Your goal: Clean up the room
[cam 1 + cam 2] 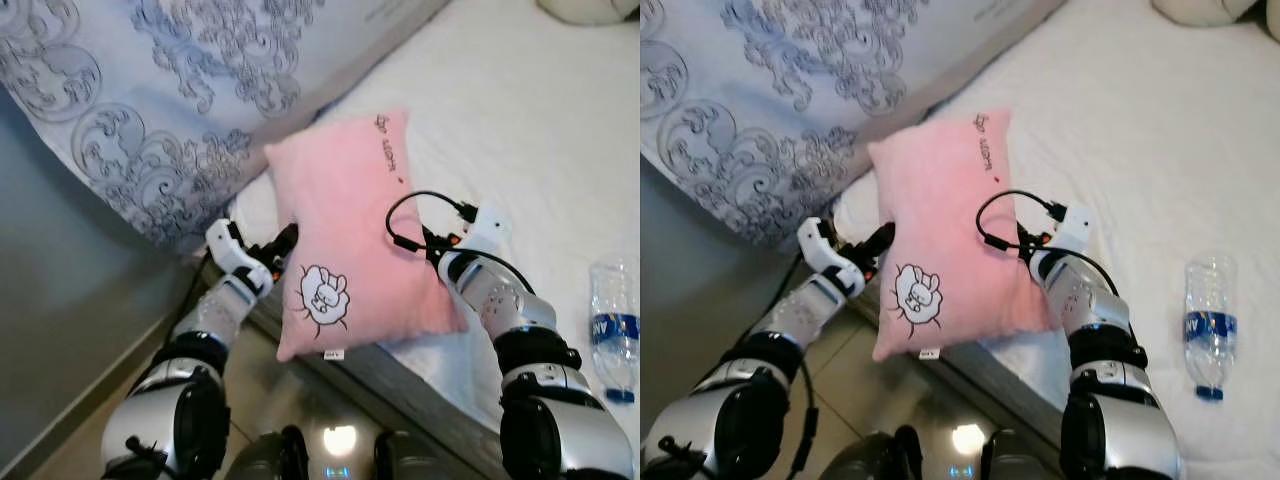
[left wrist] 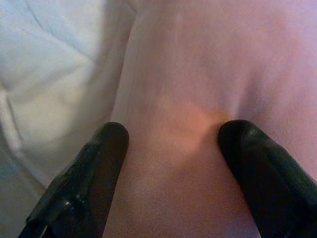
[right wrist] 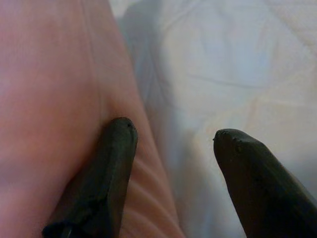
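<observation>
- Pink pillow (image 1: 350, 230) lies on the bed (image 1: 540, 150) edge, long axis running away from the robot, near end overhanging
- Left hand (image 2: 171, 148) spread, fingers pressing its left side
- Right hand (image 3: 171, 148) spread at its right edge, one finger on fabric
- Pillow sits between both hands, equally near

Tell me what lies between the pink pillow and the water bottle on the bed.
In the eye views, the right arm crosses that stretch; otherwise only bare white sheet separates the pillow from the bottle.

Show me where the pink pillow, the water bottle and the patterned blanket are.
pink pillow (image 1: 350, 200), left eye view, middle of its face.
water bottle (image 1: 612, 326), left eye view, blue label.
patterned blanket (image 1: 180, 90), left eye view, swirl print.
</observation>
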Controlling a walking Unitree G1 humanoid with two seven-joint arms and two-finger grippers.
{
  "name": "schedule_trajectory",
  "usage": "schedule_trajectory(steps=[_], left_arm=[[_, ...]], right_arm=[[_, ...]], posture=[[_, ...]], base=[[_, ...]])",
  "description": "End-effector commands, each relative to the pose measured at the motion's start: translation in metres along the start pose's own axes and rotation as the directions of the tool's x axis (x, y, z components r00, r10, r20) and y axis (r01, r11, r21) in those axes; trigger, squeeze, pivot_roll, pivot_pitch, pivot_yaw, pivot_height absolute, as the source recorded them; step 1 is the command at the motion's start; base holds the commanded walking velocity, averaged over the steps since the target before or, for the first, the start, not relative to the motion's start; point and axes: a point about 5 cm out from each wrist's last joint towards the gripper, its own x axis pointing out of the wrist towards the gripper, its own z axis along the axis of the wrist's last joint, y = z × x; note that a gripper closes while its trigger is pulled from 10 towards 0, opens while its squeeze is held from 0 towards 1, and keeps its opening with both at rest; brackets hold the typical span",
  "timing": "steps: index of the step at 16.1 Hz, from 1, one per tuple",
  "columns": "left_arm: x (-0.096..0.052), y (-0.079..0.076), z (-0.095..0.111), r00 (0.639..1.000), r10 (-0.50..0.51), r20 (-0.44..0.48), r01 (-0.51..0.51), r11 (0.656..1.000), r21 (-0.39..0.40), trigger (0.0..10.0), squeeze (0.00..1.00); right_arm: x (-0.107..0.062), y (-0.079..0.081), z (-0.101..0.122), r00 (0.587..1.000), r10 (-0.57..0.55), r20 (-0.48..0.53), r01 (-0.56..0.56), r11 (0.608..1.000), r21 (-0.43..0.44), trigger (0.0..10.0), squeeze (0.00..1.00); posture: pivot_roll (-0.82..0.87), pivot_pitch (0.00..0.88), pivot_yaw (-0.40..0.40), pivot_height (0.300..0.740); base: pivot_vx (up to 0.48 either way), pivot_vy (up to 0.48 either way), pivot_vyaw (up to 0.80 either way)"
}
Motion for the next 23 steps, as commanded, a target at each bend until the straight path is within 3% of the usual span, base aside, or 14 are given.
schedule_trajectory(steps=[1,4,7,8,9,10,15,18,23], left_arm=[[0.002,-0.003,-0.012,0.999,-0.008,-0.035,0.007,1.0,-0.014,10.0,0.0],[0.007,-0.013,-0.022,0.997,-0.052,-0.052,0.05,0.998,-0.032,10.0,0.0],[0.014,-0.03,-0.031,0.985,-0.146,-0.094,0.148,0.989,0.016,10.0,0.0],[0.014,-0.031,-0.033,0.984,-0.15,-0.094,0.152,0.988,0.017,0.0,0.0],[0.015,-0.034,-0.035,0.98,-0.171,-0.098,0.173,0.985,0.016,0.0,0.0],[0.015,-0.037,-0.038,0.976,-0.19,-0.108,0.194,0.981,0.023,0.0,0.0],[0.014,-0.042,-0.045,0.959,-0.253,-0.126,0.258,0.966,0.03,0.0,0.0],[0.015,-0.049,-0.042,0.945,-0.318,-0.077,0.317,0.948,-0.032,0.0,0.0],[0.015,-0.051,-0.041,0.93,-0.358,-0.082,0.358,0.934,-0.024,0.0,0.0]], right_arm=[[0.004,0.012,-0.009,0.999,0.037,-0.037,-0.037,0.999,0.016,10.0,0.0],[0.004,0.009,-0.021,0.997,0.022,-0.073,-0.02,0.999,0.031,10.0,0.0],[-0.001,-0.006,-0.023,0.997,-0.018,-0.076,0.019,1.0,0.018,10.0,0.0],[-0.003,-0.01,-0.023,0.997,-0.03,-0.073,0.031,0.999,0.008,10.0,0.0],[-0.005,-0.012,-0.025,0.997,-0.042,-0.069,0.041,0.999,-0.017,4.1,0.0],[-0.007,-0.013,-0.026,0.997,-0.047,-0.061,0.045,0.999,-0.027,0.0,0.0],[-0.014,-0.009,-0.035,0.998,-0.023,-0.064,0.023,1.0,0.005,0.0,0.0],[-0.018,-0.007,-0.04,0.997,-0.009,-0.073,0.013,0.998,0.058,0.0,0.0],[-0.017,0.0,-0.042,0.995,0.046,-0.087,-0.041,0.998,0.052,0.0,0.0]], posture=[[-0.23,0.226,0.079,0.74],[-0.23,0.227,0.079,0.74],[-0.24,0.231,0.082,0.74],[-0.25,0.231,0.083,0.74],[-0.25,0.236,0.089,0.74],[-0.25,0.236,0.091,0.74],[-0.23,0.244,0.114,0.74],[-0.23,0.245,0.121,0.74],[-0.22,0.239,0.123,0.74]], base=[[0.0,0.0,0.0],[0.0,0.0,0.0],[0.0,0.0,0.0],[0.0,0.0,0.0],[0.0,0.0,0.0],[0.0,0.0,0.0],[0.0,0.0,0.0],[0.0,0.0,0.0],[0.0,0.0,0.0]])
